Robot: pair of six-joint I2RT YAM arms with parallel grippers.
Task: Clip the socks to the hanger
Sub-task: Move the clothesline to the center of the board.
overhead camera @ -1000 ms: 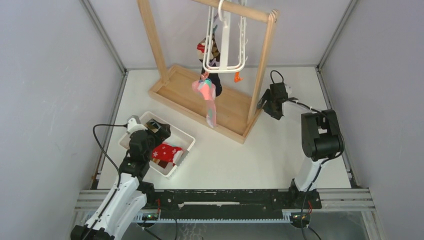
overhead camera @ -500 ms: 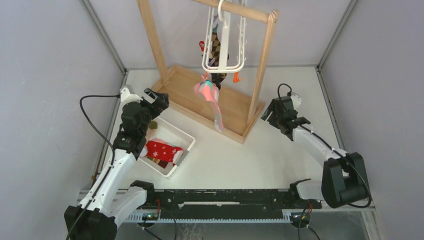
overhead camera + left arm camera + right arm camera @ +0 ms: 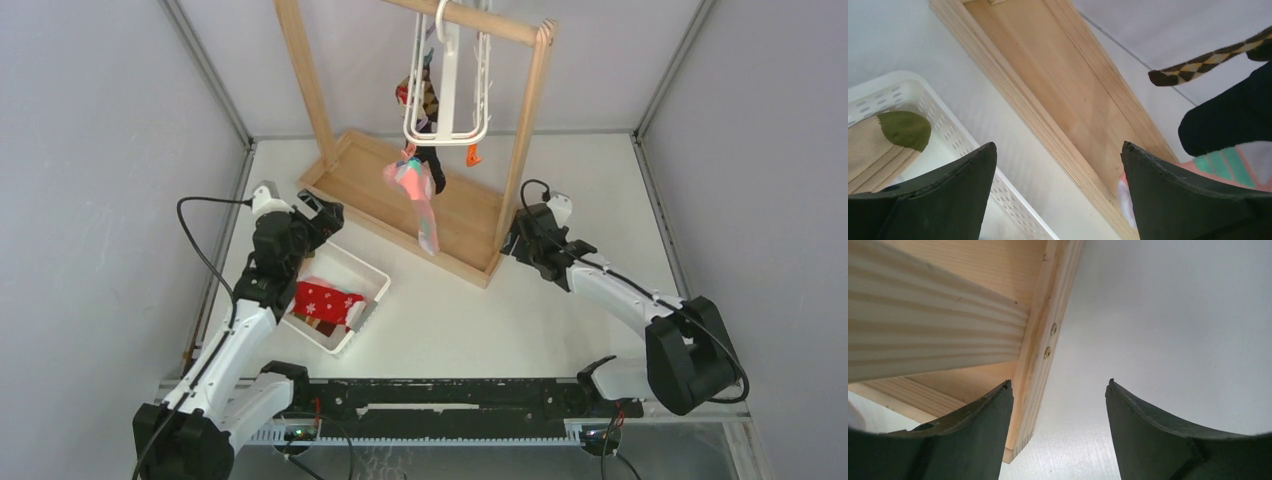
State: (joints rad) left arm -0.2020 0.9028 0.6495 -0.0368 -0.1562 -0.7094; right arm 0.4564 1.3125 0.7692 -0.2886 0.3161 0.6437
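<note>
The white hanger (image 3: 447, 110) hangs by its hook from the wooden rack's top bar. Clipped to it are a pink sock (image 3: 415, 190), a dark sock (image 3: 432, 165) and a checked sock (image 3: 427, 98). A red snowflake sock (image 3: 325, 300) lies in the white basket (image 3: 377, 277). My left gripper (image 3: 325, 212) is open and empty above the basket's far corner, left of the hanging socks. The left wrist view shows the dark sock (image 3: 1228, 125), the checked sock (image 3: 1208, 62) and a beige green-toed sock (image 3: 903, 131). My right gripper (image 3: 518, 242) is open at the rack's near right corner (image 3: 1035, 370).
The tall wooden rack (image 3: 527, 130) stands on a tray-like wooden base (image 3: 370, 185) at the back centre. Its right post (image 3: 923, 330) fills the upper left of the right wrist view. Grey walls close in the table on three sides.
My left gripper rose out of the basket and now sits near the rack's base. My right arm swung out, then moved left to the rack's corner, its jaws narrowing slightly.
</note>
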